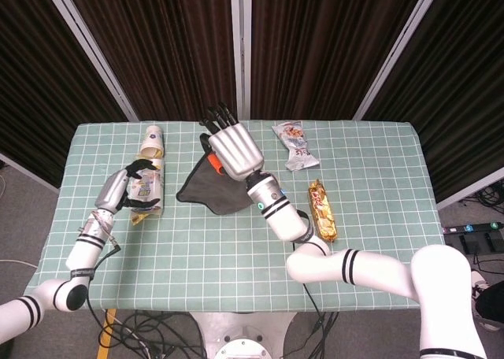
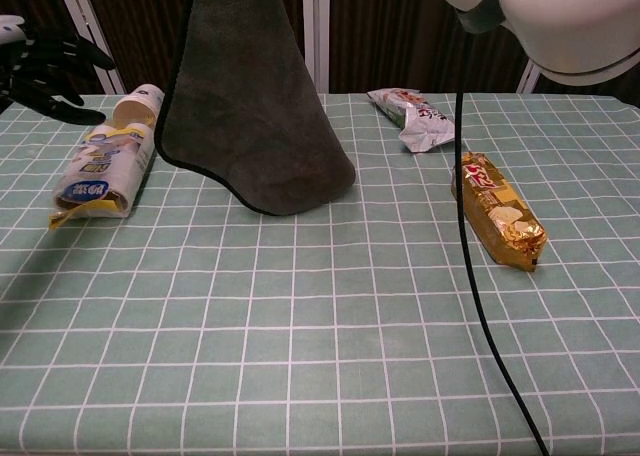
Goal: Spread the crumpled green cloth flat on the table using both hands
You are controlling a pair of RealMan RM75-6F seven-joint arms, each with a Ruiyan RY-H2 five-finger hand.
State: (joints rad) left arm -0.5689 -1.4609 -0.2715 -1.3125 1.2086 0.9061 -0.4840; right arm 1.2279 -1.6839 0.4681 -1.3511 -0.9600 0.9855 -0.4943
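Left robot hand sits at the left side of the desk, above the checked tablecloth, fingers spread and curled, holding nothing. In the chest view it shows at the top left corner, dark fingers apart, near the wrapped cups.

Just right of it: a plastic-wrapped stack of paper cups lying on its side, white and blue label with a yellow strip at the near end. Label print is too small to read. A paper cup lies tipped over at the stack's far end, touching or almost touching it; can't tell which.

Centre: right robot hand is raised over the desk, back of the hand toward the head camera, fingers pinching the top of the cloth. An orange patch shows by its fingers. The cloth hangs from that grip as a dark grey sheet with a black hem; green face not visible from either camera. Lower edge looks to reach the desk in the chest view, contact not certain. Cloth is between the wrapped cups and the snack packs, not spread.

Right of centre, far side: a silver snack bag with a printed picture, text unreadable.

Nearer and right: a gold foil packet lying lengthwise, red characters on top, not legible. A black cable runs down in front of it in the chest view.
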